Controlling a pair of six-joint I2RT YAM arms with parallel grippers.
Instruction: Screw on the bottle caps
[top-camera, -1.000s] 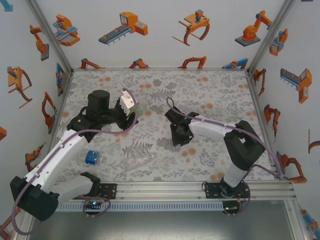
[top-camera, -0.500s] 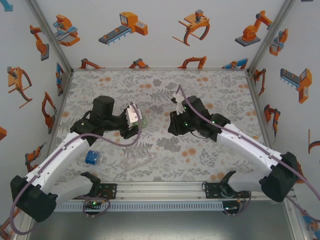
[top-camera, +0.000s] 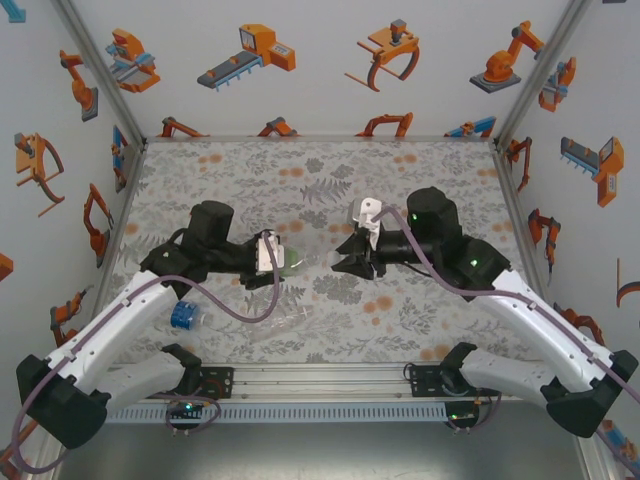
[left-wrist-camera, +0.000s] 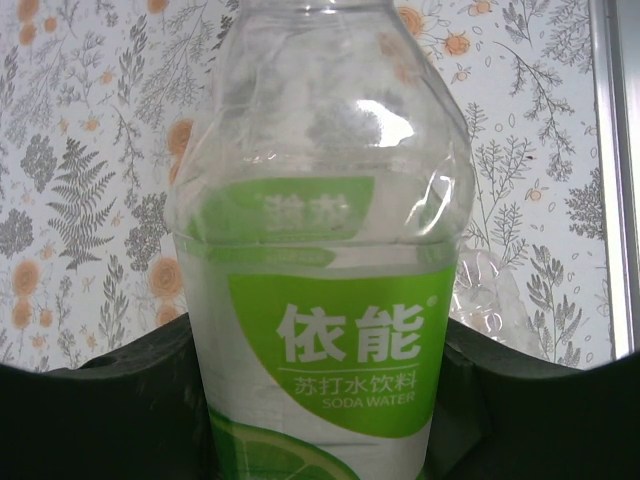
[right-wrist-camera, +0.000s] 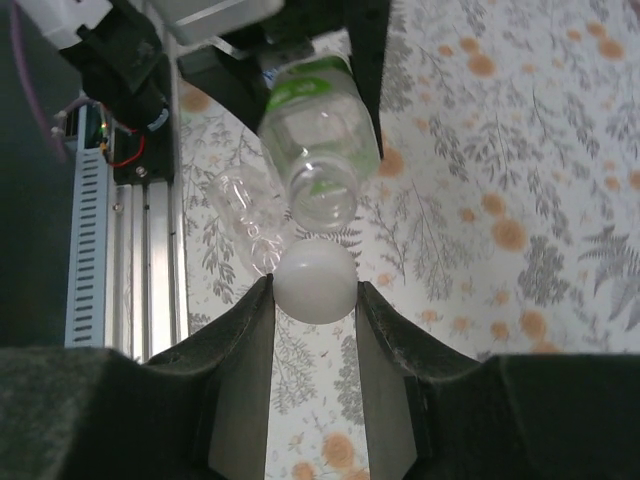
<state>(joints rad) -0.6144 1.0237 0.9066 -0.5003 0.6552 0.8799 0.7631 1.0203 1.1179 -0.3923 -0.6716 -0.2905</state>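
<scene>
So that the threads can meet squarely, the left gripper, closed tight on the body of the clear plastic bottle with a lime-green label, points its open neck toward the right gripper. That gripper's nearly closed fingers pinch a small round white plastic cap just beside the neck, not yet on it.

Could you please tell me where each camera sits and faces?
Top external: above and behind, looking down at the floral table; left arm and right arm show.
Left wrist: looks along its fingers at the clear green-labelled plastic bottle they grip.
Right wrist: looks past its fingers, holding the round white plastic cap, toward that bottle's mouth.
Shared: all show the bottle.
</scene>
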